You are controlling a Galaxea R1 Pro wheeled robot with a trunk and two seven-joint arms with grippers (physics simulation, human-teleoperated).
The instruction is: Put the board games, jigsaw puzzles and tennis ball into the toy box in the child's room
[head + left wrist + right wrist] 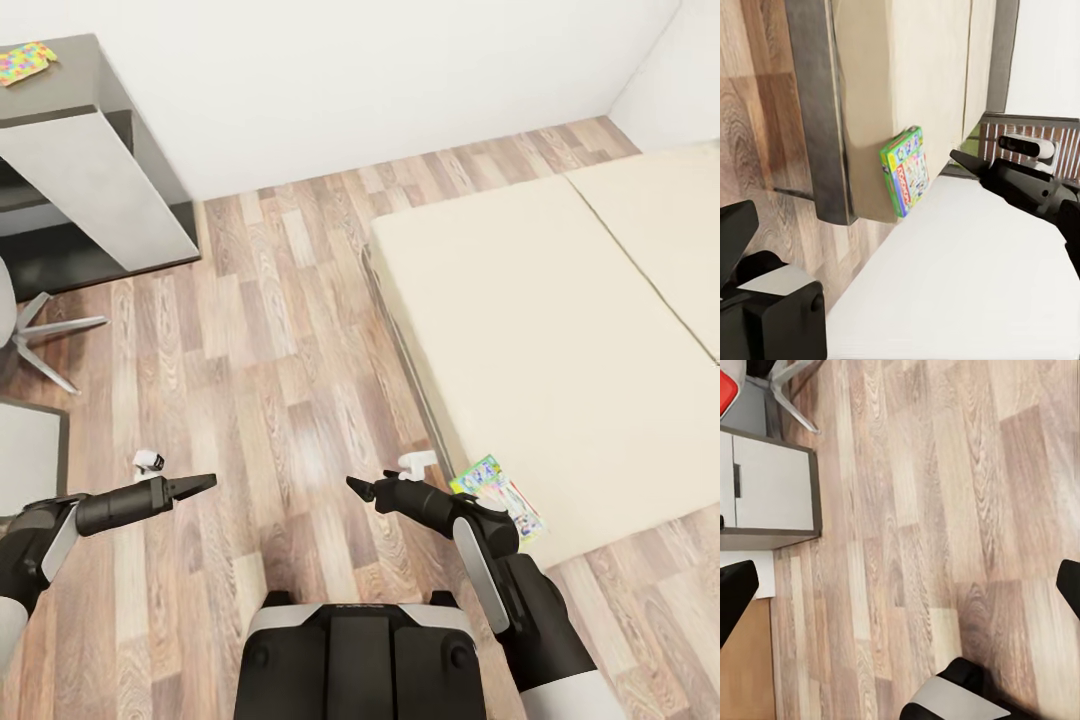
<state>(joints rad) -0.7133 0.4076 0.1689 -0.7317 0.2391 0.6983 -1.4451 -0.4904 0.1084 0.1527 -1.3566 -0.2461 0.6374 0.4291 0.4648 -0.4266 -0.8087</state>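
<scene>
A green-white board game (497,495) lies flat on the near corner of the bed (560,330), and it also appears in the left wrist view (905,171). One jigsaw puzzle (25,62) rests on the dark cabinet part of the table (90,170) at the far left. My left gripper (205,484) hovers open over the floor, holding nothing. My right gripper (356,487) is open and empty too, a short way left of the board game. The toy box and the tennis ball are out of view.
Wood-plank floor (290,380) stretches between the table and the bed. An office chair's star base (50,335) stands by the table, with its grey seat (25,450) at my left. The bed's dark frame (814,112) runs along the mattress edge.
</scene>
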